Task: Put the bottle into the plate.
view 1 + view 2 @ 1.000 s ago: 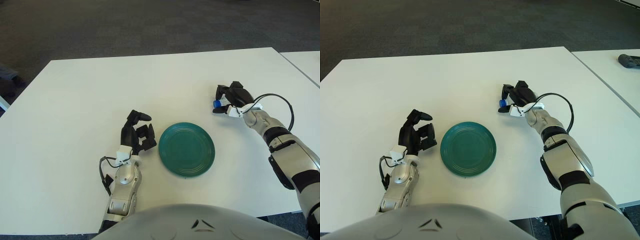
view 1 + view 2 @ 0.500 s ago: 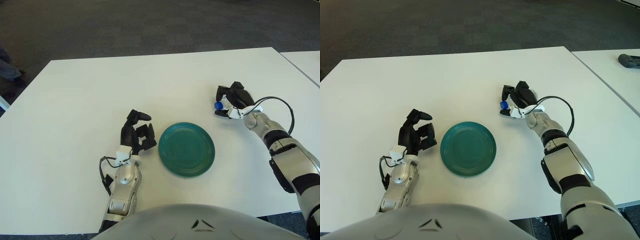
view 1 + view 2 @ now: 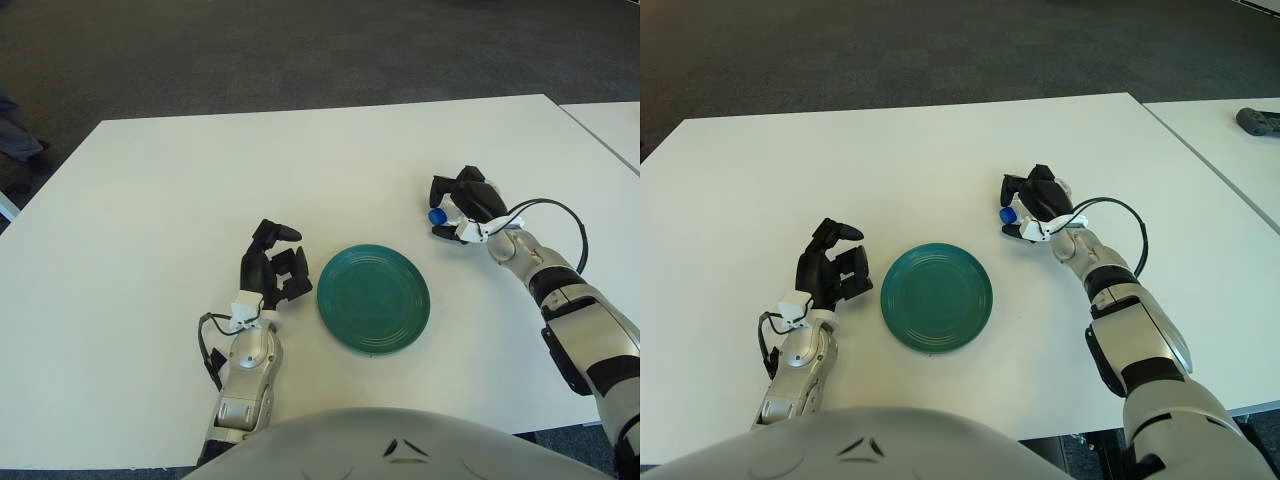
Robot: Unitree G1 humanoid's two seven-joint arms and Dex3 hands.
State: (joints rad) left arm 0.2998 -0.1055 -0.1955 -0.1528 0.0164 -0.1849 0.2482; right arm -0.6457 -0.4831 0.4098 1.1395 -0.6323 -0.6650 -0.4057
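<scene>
**Bottle in the grip, right of the plate**

Right of the green plate (image 3: 373,299) on the white desk (image 3: 180,180), the right robot hand (image 3: 462,206) is closing its dark fingers around the bottle (image 3: 441,214), holding it out at the end of a stretched forearm. Whether the bottle is touching the desk or raised off it cannot be told. The bottle is sitting near the plate's far right rim but apart from it, so the task is not yet done; the grip looks meant for carrying it leftward and nearer, over the rim. Little of the bottle is showing: a bright blue cap pointing left toward the plate, with a pale body mostly hidden inside the fingers, so it seems to be lying roughly sideways in the grasp. The plate is shallow, round and ringed, with nothing on it. The left robot hand (image 3: 272,268) is showing just left of the plate, fingers curled together and gripping nothing.
</scene>
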